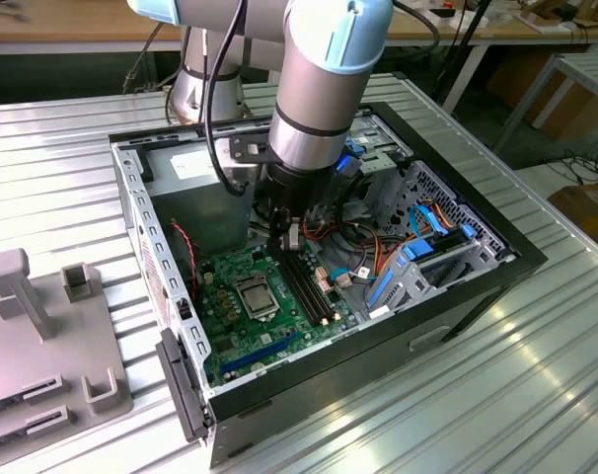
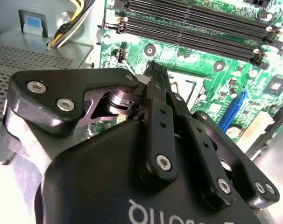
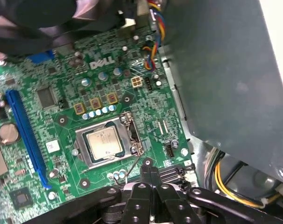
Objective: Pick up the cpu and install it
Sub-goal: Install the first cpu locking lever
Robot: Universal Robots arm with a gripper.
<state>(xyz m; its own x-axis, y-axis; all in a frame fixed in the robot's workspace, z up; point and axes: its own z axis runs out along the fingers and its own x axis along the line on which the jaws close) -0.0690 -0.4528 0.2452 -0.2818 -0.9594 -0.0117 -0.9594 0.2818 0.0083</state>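
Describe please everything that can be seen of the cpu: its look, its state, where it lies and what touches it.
The cpu is a small flat square chip with a dull silver-grey metal top and a darker rim. It lies flat inside the square metal-framed socket on the green motherboard, already seated, with its top uncovered. A thin wire lever runs beside the socket. The black tool has its fingers together and is apart from the chip, holding nothing. In the exterior view the chip sits in the open black computer case.

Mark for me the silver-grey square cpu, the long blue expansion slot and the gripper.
Silver-grey square cpu (image 3: 104, 142): first wrist view, middle of its metal top, seated in the socket.
Long blue expansion slot (image 3: 24, 133): first wrist view, mid-length.
Gripper (image 3: 150, 171): first wrist view, between its closed fingertips.
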